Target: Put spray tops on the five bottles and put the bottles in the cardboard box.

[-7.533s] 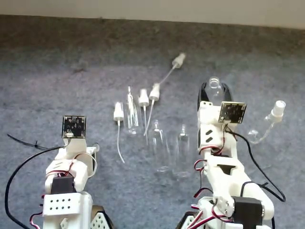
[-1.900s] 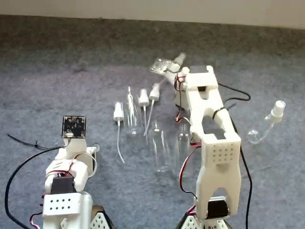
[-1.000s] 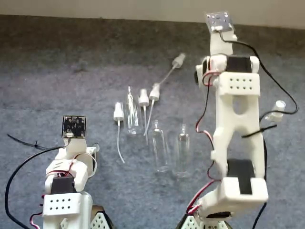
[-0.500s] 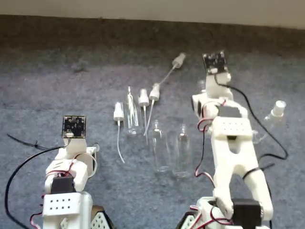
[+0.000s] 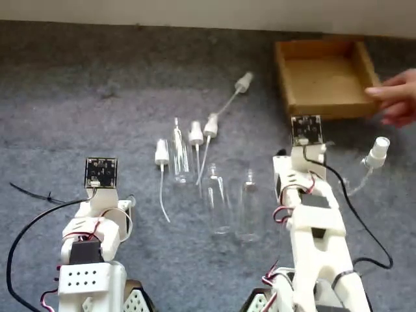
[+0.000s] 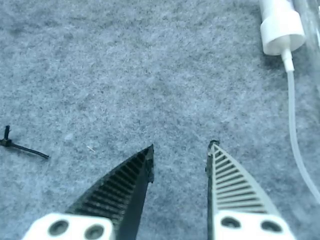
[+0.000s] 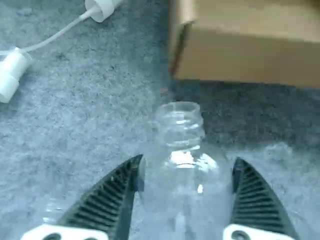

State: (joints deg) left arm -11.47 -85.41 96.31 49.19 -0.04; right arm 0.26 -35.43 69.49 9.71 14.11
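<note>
Two ribbed fingers of the right gripper (image 7: 186, 161) are open around a clear bottle (image 7: 180, 125), its open neck poking past the fingertips toward the cardboard box (image 7: 245, 50) just beyond. A person's hand (image 5: 395, 97) touches that box. The left gripper (image 6: 180, 150) hangs narrowly parted over carpet (image 6: 100, 75), a spray top (image 6: 281, 25) well ahead of one fingertip. The bottle has no top, so boxing it now would skip a step; its slick wall might twist in the grip, and reaching forward could strike the hand.
</note>
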